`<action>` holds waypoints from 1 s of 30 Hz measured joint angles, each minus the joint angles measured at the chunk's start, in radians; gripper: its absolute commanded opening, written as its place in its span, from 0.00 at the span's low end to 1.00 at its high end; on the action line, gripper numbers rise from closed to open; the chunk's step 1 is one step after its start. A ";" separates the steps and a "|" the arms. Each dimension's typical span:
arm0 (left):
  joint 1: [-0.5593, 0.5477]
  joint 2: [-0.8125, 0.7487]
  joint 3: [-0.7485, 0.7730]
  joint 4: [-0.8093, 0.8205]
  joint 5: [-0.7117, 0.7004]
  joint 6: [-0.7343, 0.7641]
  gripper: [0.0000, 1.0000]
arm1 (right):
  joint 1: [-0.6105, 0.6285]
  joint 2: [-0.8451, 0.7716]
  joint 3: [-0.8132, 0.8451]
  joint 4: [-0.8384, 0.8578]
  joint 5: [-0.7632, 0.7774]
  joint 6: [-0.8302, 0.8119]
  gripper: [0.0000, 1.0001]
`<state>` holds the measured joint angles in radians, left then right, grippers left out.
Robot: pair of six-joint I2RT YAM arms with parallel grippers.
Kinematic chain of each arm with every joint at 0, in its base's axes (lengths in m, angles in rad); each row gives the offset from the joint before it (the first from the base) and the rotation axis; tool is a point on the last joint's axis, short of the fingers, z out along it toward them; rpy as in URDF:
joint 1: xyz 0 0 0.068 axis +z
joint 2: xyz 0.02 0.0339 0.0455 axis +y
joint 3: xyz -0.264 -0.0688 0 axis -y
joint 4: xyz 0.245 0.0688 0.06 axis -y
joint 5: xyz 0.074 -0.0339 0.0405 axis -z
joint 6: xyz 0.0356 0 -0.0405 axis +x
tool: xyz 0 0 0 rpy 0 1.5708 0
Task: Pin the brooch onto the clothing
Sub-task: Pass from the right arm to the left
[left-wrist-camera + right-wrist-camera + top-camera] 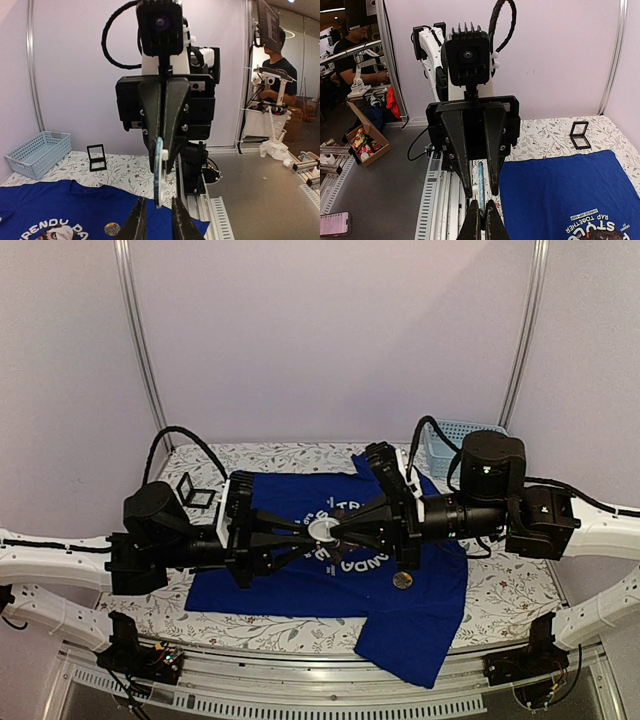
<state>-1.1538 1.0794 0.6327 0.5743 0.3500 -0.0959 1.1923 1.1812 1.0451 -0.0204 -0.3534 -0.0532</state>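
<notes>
Got right gripper (481, 204) pinched tight on the brooch (159, 170), disc edge-on. Got left gripper (158, 200) tip-to-tip opposite, jaws parted, straddling the disc's rim; can't tell if touching. Both above the print on the blue T-shirt (280, 590), spread mid-table, one flap off the near edge at 5 o'clock. Seeing small round disc (402, 580) on the shirt at 4 o'clock of the brooch, basket (445, 440) at 2 o'clock.

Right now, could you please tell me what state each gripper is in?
Left gripper: open, jaws either side of the brooch, not gripping it.
Right gripper: shut on the brooch, held edge-on.
</notes>
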 measured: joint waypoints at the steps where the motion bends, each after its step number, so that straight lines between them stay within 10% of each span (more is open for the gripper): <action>1: 0.000 0.000 0.000 0.002 0.002 0.000 0.29 | 0.000 0.000 0.001 -0.004 0.000 0.000 0.00; 3: 0.000 0.000 0.000 0.004 0.003 0.001 0.52 | 0.000 0.000 0.001 -0.006 0.001 0.000 0.00; 7: 0.000 0.001 0.002 0.006 -0.010 -0.004 0.59 | 0.000 0.000 0.001 -0.007 0.023 0.004 0.00; 30: -0.003 0.065 0.080 -0.019 -0.168 0.013 0.25 | -0.003 0.020 0.001 0.014 0.117 0.039 0.00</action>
<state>-1.1568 1.1446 0.7124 0.5556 0.1818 -0.0834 1.1896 1.2015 1.0462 -0.0063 -0.2359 -0.0143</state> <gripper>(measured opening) 0.265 0.009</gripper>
